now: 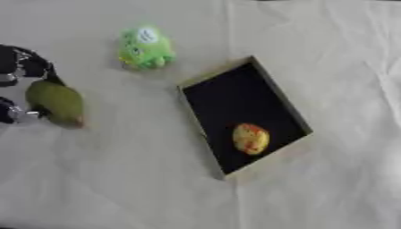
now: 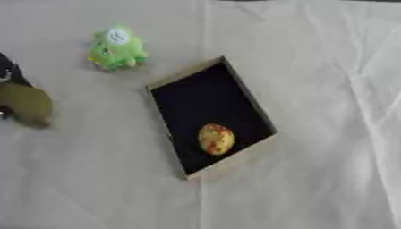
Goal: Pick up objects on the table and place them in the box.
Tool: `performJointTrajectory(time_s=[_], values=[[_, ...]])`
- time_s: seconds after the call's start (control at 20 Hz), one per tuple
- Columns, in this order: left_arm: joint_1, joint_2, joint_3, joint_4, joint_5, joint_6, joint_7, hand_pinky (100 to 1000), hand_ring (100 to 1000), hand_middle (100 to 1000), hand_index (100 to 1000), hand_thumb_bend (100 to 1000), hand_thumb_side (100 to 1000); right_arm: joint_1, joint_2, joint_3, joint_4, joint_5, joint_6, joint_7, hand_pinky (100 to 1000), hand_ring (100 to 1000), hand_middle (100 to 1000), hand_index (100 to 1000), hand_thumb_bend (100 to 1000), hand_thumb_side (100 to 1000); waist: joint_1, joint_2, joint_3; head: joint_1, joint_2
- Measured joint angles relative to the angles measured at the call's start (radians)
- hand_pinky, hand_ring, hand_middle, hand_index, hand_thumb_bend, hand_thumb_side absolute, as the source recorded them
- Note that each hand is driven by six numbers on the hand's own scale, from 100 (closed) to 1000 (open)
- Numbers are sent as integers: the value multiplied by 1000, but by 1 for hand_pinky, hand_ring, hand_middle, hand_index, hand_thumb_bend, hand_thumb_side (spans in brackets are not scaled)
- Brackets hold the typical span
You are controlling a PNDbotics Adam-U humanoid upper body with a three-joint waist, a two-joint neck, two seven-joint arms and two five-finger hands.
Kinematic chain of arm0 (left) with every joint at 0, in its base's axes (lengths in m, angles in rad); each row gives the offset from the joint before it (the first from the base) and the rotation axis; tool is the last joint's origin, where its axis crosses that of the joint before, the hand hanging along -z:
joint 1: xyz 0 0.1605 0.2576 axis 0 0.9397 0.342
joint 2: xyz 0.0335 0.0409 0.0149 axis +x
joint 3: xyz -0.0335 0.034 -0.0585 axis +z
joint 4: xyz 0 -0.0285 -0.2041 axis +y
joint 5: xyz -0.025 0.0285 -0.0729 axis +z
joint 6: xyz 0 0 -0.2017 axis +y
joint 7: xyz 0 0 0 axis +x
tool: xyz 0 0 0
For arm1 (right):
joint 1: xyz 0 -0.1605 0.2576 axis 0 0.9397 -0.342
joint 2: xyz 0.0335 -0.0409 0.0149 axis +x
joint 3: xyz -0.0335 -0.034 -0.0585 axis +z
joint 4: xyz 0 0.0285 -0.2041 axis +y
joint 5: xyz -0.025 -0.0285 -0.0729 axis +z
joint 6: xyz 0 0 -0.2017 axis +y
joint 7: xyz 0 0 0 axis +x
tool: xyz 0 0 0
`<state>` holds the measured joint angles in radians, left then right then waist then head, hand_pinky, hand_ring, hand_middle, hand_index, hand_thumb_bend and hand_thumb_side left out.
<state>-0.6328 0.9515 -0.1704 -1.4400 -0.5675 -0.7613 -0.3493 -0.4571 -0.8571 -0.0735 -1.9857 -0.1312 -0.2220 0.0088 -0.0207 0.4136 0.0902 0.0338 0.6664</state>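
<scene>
A: Left eye view?
B: The left hand (image 1: 17,89) curls around an olive fruit (image 1: 56,103) at the left edge. A green toy (image 1: 145,48) sits up and right of it; the box (image 1: 205,130) farther right holds a yellow-red fruit (image 1: 250,138).

A: Right eye view?
B: Same layout; only a sliver of that hand shows.

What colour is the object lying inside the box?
Yellow with reddish-orange speckles, seen best in the left eye view.

One box (image 1: 197,81); one yellow-red fruit (image 1: 250,138); one olive-green fruit (image 1: 56,102); one green plush toy (image 1: 145,48).
</scene>
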Motion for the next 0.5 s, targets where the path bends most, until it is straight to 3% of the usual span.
performJointTrajectory(time_s=[0.35,0.5], values=[[-61,-4,-7,-76,89,12,-12,616,494,412,600,230,227,1,1,-1,0,-3,4,-3,886,891,629,758,100,470,2,0,-2,-1,0],[-105,-30,-21,-97,120,12,-12,613,496,420,611,248,211,5,2,-3,0,-4,7,-4,888,893,630,759,100,470,4,0,-2,-1,0]])
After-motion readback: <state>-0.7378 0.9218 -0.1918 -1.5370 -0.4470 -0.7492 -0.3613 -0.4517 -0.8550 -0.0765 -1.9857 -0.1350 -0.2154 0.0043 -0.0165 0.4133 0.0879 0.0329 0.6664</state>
